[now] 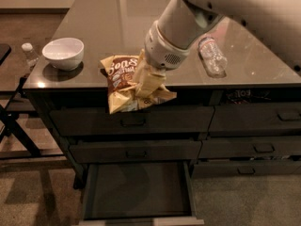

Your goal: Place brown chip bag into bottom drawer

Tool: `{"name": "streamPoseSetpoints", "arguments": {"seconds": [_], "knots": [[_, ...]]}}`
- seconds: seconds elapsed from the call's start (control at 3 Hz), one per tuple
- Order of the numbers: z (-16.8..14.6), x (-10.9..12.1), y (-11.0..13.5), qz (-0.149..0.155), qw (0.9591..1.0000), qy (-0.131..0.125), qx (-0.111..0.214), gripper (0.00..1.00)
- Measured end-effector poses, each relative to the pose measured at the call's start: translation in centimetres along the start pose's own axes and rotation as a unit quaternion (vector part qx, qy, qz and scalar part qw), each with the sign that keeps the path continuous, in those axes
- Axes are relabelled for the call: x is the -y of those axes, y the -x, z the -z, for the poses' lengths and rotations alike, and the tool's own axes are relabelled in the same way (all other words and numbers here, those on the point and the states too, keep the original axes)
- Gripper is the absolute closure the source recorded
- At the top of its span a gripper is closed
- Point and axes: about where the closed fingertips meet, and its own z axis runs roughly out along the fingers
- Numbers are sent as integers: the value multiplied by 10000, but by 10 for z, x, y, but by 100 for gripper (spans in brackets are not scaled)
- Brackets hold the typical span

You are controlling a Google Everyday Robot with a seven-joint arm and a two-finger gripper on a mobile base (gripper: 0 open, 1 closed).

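the pincer is clamping the brown chip bag, which is hanging past the near edge of the bench. the bottom drawer is standing open directly below the bag.

**Open drop in front, clutter on both flanks**

My gripper hangs at the front edge of the countertop, fingers clamped on the brown chip bag, which juts out past that edge. Below it the bottom drawer stands pulled out with a bare floor. The way down runs free in front of the two closed drawer fronts; only the drawer's side walls narrow it. To one side a white bowl sits near the bag. To the other a clear water bottle lies beside my arm.
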Motion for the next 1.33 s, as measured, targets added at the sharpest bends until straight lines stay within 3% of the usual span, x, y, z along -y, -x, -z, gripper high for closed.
{"name": "streamPoseSetpoints", "arguments": {"seconds": [0.33,0.67,1.33], "knots": [[0,0,0,0,10000,0,0,100],[2,-18,1,22,10000,76,-50,100],[11,-94,10,-307,9991,284,32,100]]}}
